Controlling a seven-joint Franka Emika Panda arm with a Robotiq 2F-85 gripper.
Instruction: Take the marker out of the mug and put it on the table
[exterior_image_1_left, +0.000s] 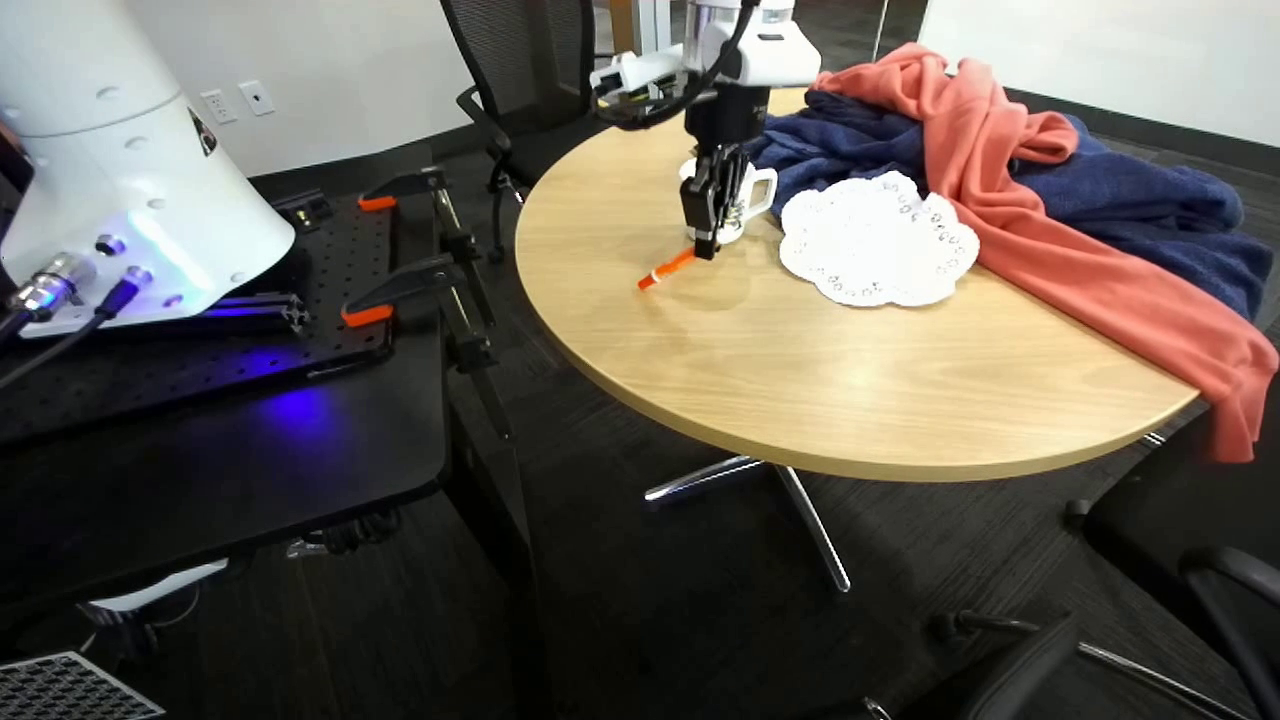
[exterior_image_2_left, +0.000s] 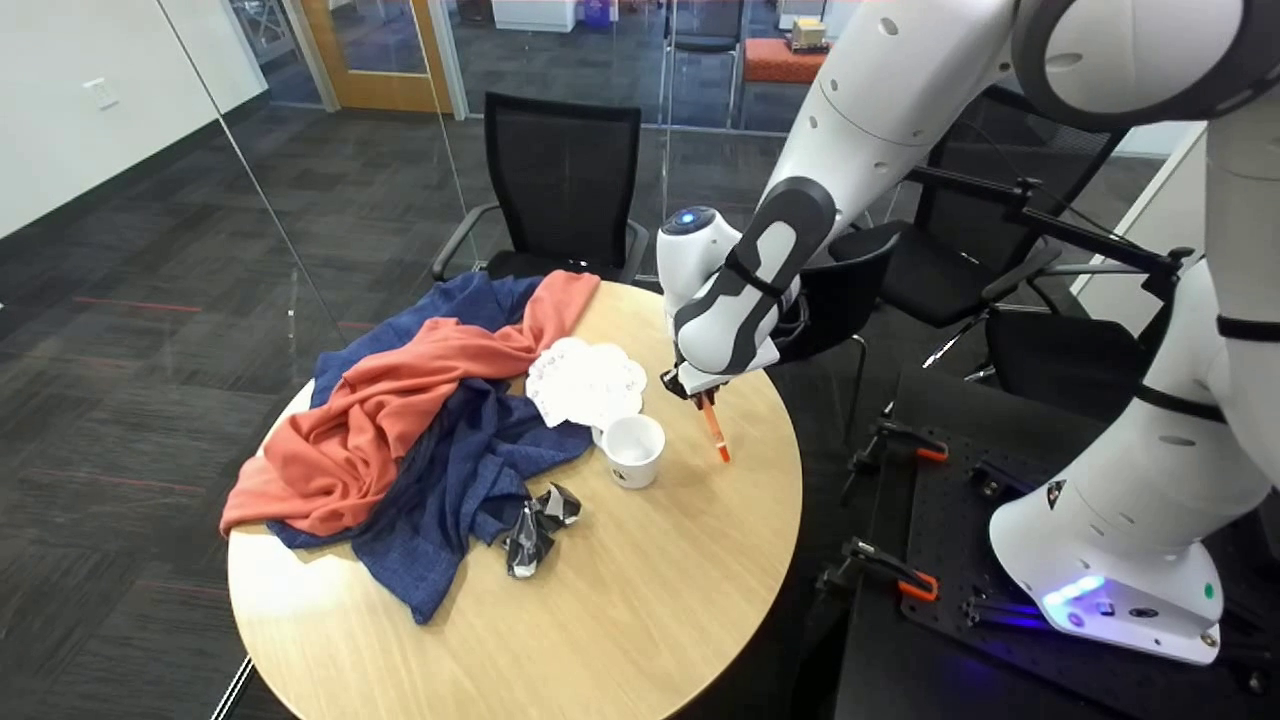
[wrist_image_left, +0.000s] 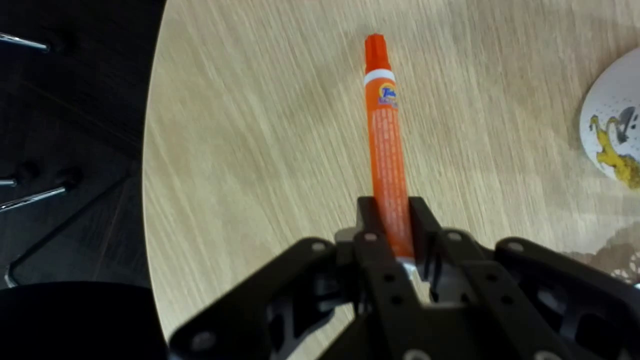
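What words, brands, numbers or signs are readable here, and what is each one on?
"Tide": on the marker, in the wrist view, slightly blurred.
Print below it and farther along the marker: too small to read.
On the mug: decoration, no words I can make out.
On the robot's white base: small marks, too small to read.

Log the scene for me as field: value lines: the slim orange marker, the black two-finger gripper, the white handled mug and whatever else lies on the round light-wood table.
held item: slim orange marker, white band near its free end
grip: black two-finger gripper, closed around the opposite end
tilt: free end slants down toward the round light-wood table; contact unclear
container: white handled mug, upright, marker outside it
also there: flat white scalloped doily, coral cloth, navy cloth, crumpled black wrapper
likely next: lower if needed, then release
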